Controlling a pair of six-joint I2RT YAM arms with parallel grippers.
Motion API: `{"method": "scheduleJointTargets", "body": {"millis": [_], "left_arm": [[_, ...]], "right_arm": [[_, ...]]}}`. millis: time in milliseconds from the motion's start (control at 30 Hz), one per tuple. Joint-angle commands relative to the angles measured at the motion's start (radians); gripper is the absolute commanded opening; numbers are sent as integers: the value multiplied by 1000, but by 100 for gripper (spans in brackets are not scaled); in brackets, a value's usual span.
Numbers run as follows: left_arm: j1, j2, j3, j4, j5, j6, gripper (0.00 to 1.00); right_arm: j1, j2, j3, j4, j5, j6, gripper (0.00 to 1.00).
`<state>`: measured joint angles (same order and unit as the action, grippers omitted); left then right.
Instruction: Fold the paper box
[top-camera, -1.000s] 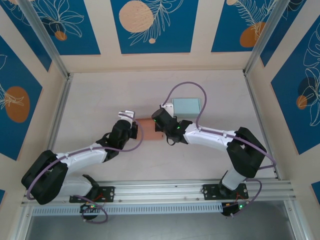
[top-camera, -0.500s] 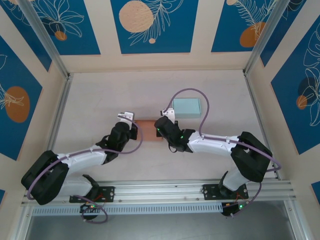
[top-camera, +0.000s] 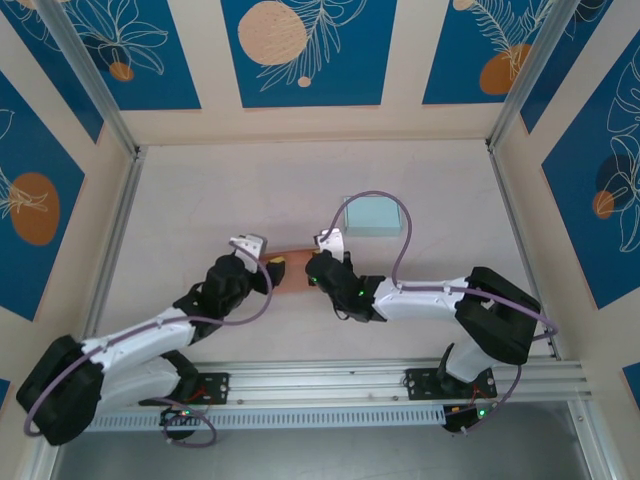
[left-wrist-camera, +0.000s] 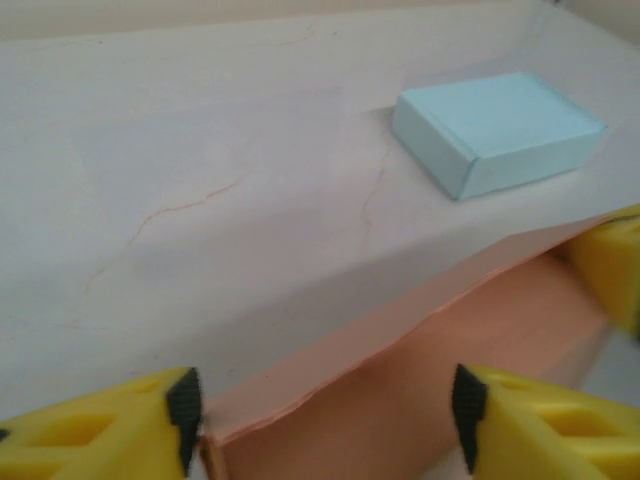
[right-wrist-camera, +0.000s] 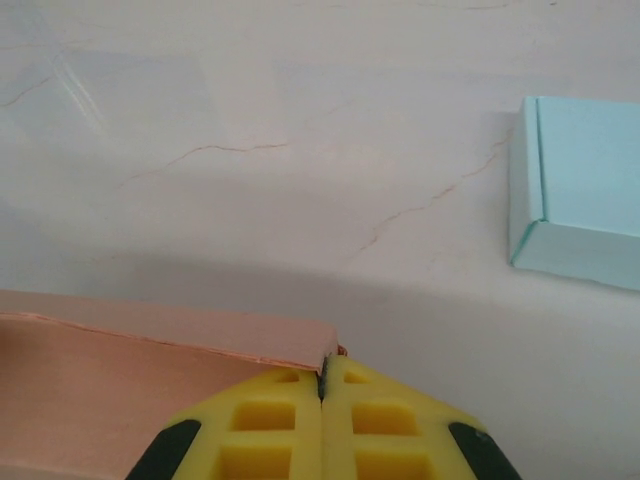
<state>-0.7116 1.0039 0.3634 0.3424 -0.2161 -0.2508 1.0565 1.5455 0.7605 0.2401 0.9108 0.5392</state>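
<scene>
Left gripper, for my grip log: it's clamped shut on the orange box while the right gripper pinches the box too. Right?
No: the left gripper is open, jaws apart around the orange box, per the left wrist view. The right gripper does pinch it.

The paper box (right-wrist-camera: 150, 370) is thin salmon card, matt, with a slightly ragged cut edge. The blue box (left-wrist-camera: 497, 128) is smooth, matt, pale card with crisp folds. The bench (right-wrist-camera: 300, 120) has a pale, smooth top with a faint sheen, veined like marble. The left gripper (left-wrist-camera: 325, 405) and right gripper (right-wrist-camera: 322, 385) have fingers of matt yellow plastic with moulded hollows. The arms (top-camera: 420, 297) wear glossy white plastic shells. The rail (top-camera: 330, 380) is brushed metal.
</scene>
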Motion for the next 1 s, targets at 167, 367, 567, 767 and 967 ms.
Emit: {"method": "scheduleJointTargets", "body": {"millis": [167,367,567,767,967], "left_arm": [[-11,-294,77,-280,-77,-95,89],[7,-213,247,-549,-147,-225,94],[16,-80,264,-564,-150,-248,97],[16,-49,207,-491,-156,-285,97],[16,-63,121,-417,-121,-349,96]], "right_arm": [[28,15,-48,91,23,-65,0],[45,13,-72,152,50,-103,0],[66,20,-94,200,67,-119,0],[101,43,-124,282,104,-165,0],[127,74,-154,369,131,-205,0]]}}
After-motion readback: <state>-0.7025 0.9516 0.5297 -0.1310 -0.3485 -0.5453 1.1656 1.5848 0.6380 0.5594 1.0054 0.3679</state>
